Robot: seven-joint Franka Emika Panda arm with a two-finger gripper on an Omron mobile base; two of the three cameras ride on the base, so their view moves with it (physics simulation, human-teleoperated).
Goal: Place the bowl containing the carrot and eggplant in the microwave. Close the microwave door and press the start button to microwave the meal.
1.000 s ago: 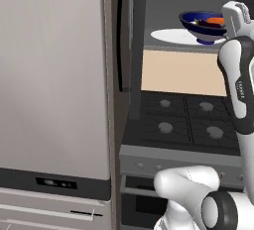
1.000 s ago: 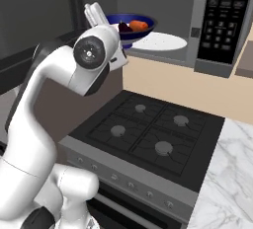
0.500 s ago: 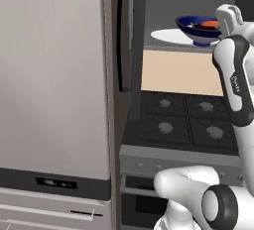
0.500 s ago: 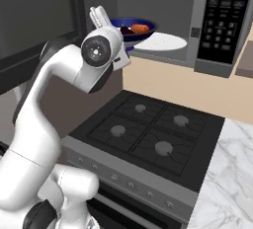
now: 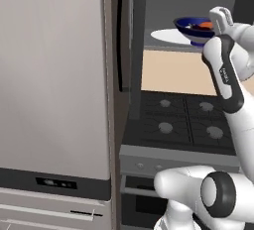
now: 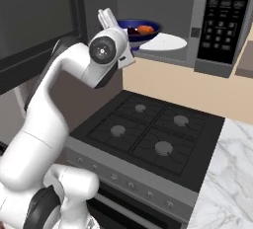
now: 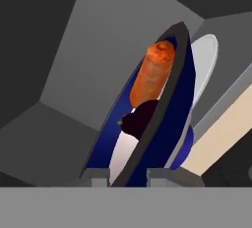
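Hand view: end effector [image 7: 128, 175] clamped on bowl [image 7: 172, 109] rim, turntable [image 7: 204, 70] just behind.

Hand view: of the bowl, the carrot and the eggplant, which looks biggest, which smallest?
1. Bowl, seen nearly edge-on, spans the most.
2. Carrot.
3. Eggplant, partly hidden behind the rim, so its true size is unsure.

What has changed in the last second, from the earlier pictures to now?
The gripper, still shut on the rim of the bowl, has carried it further into the microwave, over the turntable. The carrot and eggplant stay in the bowl. The microwave door stays open.
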